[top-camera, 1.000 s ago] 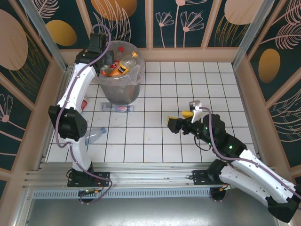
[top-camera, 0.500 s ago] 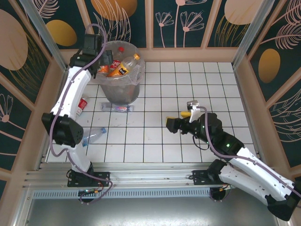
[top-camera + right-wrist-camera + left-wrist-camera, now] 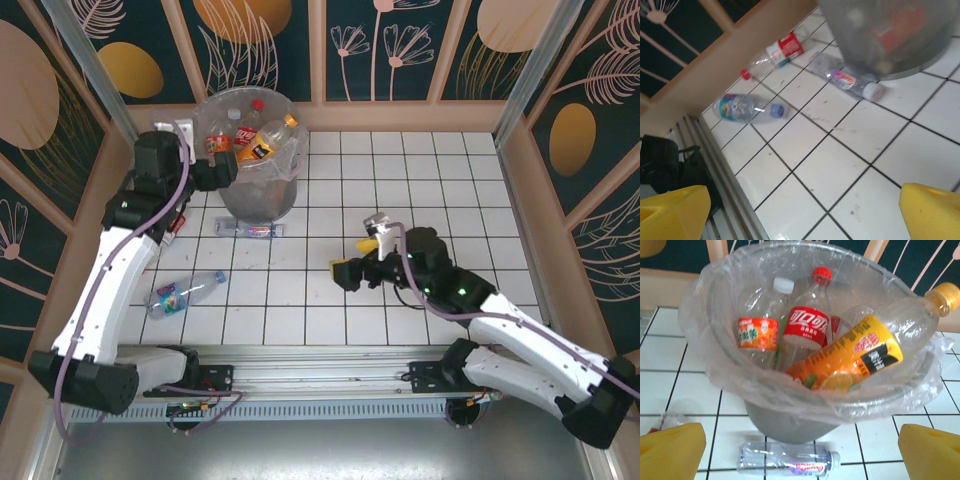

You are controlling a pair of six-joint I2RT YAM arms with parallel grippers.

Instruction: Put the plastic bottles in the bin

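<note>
left fingers (image 3: 671,452): wide apart, empty, just left of the bin (image 3: 258,200)
right fingers (image 3: 672,210): spread too, empty, well above the table (image 3: 450,180) mid-frame
bin: upper left, plastic bottles (image 3: 850,357) piled inside
loose ones: clear bottle (image 3: 787,461) lying just beside the bin's base, blue-capped bottle (image 3: 747,107) and red-labelled bottle (image 3: 779,51) lying further left

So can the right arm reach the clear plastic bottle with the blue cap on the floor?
Probably yes: the open right gripper faces the clear blue-capped plastic bottle, with bare white tiles between, though the stretch looks long.
</note>
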